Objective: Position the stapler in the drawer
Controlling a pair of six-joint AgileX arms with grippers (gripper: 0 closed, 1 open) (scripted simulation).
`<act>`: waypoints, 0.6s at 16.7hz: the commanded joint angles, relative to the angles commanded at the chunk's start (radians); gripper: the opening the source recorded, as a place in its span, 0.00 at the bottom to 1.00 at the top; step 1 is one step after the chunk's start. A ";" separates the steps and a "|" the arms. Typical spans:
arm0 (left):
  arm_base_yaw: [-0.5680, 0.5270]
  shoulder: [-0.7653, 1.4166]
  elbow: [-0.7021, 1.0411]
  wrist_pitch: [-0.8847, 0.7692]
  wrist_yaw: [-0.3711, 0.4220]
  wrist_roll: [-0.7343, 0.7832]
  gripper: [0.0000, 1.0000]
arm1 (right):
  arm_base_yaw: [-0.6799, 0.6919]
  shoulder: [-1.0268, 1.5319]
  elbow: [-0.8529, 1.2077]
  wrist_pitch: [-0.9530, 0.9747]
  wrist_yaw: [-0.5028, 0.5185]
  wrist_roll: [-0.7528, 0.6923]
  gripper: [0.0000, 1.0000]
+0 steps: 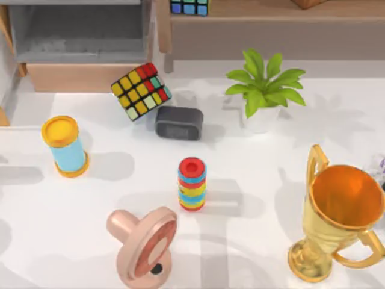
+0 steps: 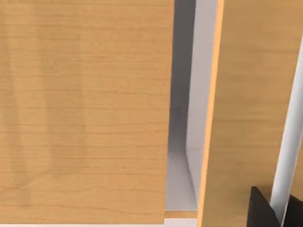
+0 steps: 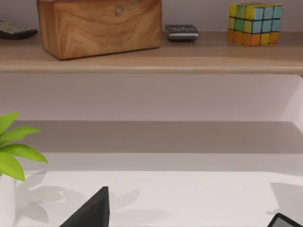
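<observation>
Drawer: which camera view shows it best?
The left wrist view: the drawer sits partly open, with its grey inside and tan front panel both visible. The top view gives an open grey cabinet compartment at the back left. The right wrist view faces the brown shelf.

Grey-walled drawer with tan front; gold trophy; pink fan; multicoloured cube; green plant; white worktop.

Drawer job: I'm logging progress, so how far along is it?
Done: the drawer stands only partly open, still being pulled by the left gripper. In hand: the drawer's handle, in the left gripper. Left: the stapler is still on the table, beside the cube, so placing it remains.
</observation>
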 joint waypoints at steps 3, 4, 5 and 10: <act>0.006 0.000 -0.006 -0.002 0.002 -0.001 0.00 | 0.000 0.000 0.000 0.000 0.000 0.000 1.00; 0.004 0.003 -0.002 -0.005 0.001 -0.001 0.00 | 0.000 0.000 0.000 0.000 0.000 0.000 1.00; -0.002 0.012 0.011 -0.014 -0.003 -0.001 0.00 | 0.000 0.000 0.000 0.000 0.000 0.000 1.00; -0.062 0.084 0.197 -0.102 -0.066 -0.005 0.00 | 0.000 0.000 0.000 0.000 0.000 0.000 1.00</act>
